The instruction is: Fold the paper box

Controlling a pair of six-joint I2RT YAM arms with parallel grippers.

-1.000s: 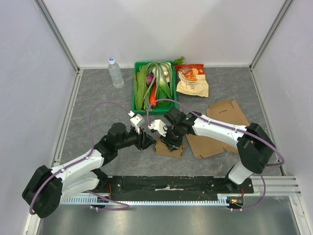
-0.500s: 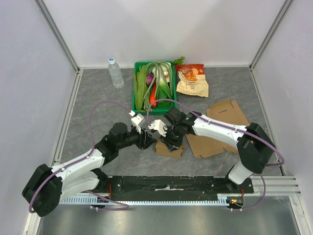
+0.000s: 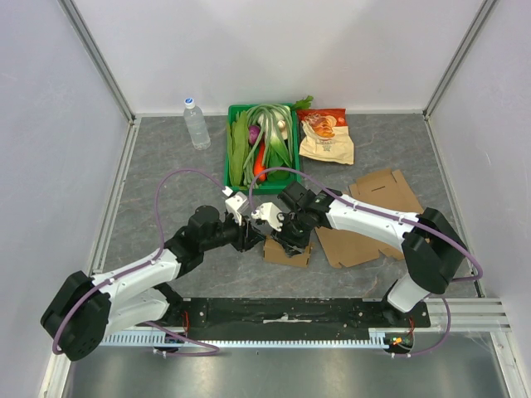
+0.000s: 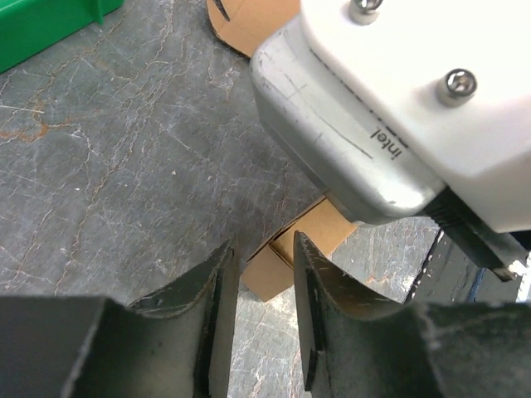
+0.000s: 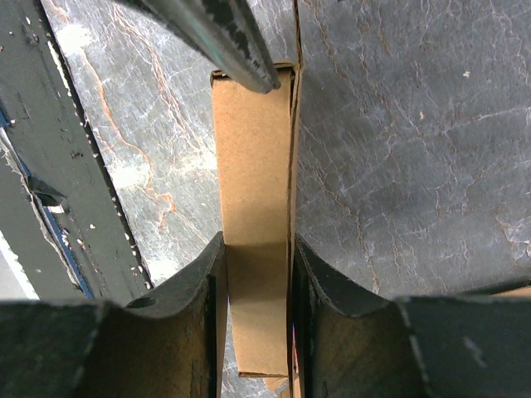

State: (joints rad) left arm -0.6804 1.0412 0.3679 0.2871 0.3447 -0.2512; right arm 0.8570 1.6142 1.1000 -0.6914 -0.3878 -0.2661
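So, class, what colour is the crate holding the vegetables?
The crate is green, seen best in the top external view.

1. The left gripper and right gripper meet at a small brown box near the front middle of the grey table.
2. The left gripper reaches the box from its left side, and the right gripper sits over its top edge.
3. Flat cardboard lies just right of the box, partly under the right arm.
4. A green crate of vegetables stands at the back.
5. A bottle stands upright left of the crate, and a snack bag lies to its right.
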